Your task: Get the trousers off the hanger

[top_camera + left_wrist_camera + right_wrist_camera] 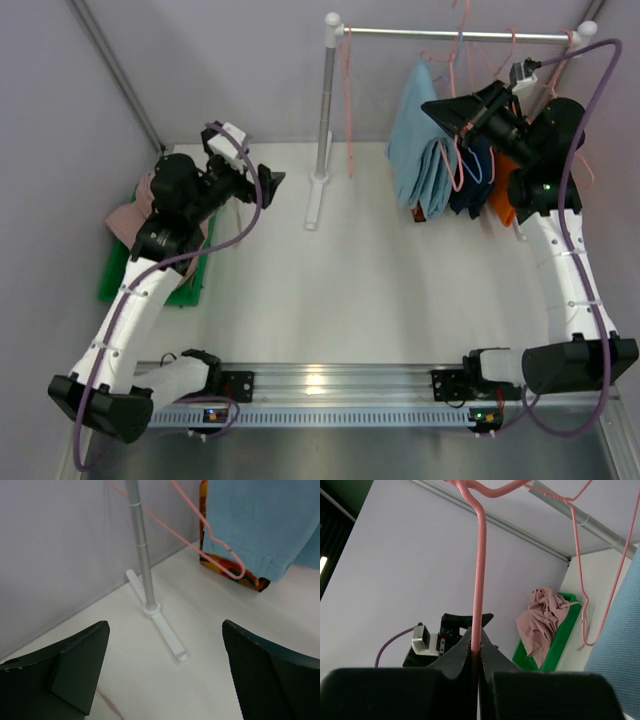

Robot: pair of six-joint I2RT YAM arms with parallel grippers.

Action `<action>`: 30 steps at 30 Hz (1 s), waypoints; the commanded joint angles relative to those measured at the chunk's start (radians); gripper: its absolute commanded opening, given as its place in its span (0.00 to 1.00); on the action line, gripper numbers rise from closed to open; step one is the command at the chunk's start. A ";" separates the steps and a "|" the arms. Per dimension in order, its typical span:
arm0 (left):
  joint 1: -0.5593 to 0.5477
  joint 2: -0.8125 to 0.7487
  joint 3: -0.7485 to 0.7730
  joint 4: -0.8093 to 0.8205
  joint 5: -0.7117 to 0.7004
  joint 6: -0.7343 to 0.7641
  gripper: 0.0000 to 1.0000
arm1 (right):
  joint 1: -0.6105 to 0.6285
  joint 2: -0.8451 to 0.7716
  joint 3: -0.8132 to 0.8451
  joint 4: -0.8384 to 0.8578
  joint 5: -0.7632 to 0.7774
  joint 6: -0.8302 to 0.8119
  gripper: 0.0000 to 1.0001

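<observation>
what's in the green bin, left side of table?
Crumpled dusty pink cloth trousers, heaped above the rim of the green plastic bin. Anything beneath them is covered; the left arm hides much of the bin from above.

No legible text, labels, brands or numbers in any view, small lit panel [210,413] on the rail at the near edge by the left arm's base, too small to read

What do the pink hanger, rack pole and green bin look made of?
pink hanger: thin smooth rod with bent curves, matte pink; likely plastic-coated wire, could be solid plastic.
rack pole: metal tube, brushed silver with a soft highlight.
green bin: probably hard plastic; even saturated green, thin straight walls.
</observation>
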 commanded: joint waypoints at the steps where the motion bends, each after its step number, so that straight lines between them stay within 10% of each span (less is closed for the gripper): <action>1: -0.175 0.011 0.047 0.175 -0.168 0.052 0.99 | 0.000 -0.116 -0.018 0.263 0.007 -0.023 0.00; 12: -0.804 0.201 0.091 0.427 -0.771 0.105 0.99 | 0.054 -0.243 -0.080 0.169 0.087 -0.058 0.00; 30: -0.851 0.534 0.189 0.895 -0.788 0.036 0.99 | 0.057 -0.308 -0.164 0.205 0.116 0.002 0.00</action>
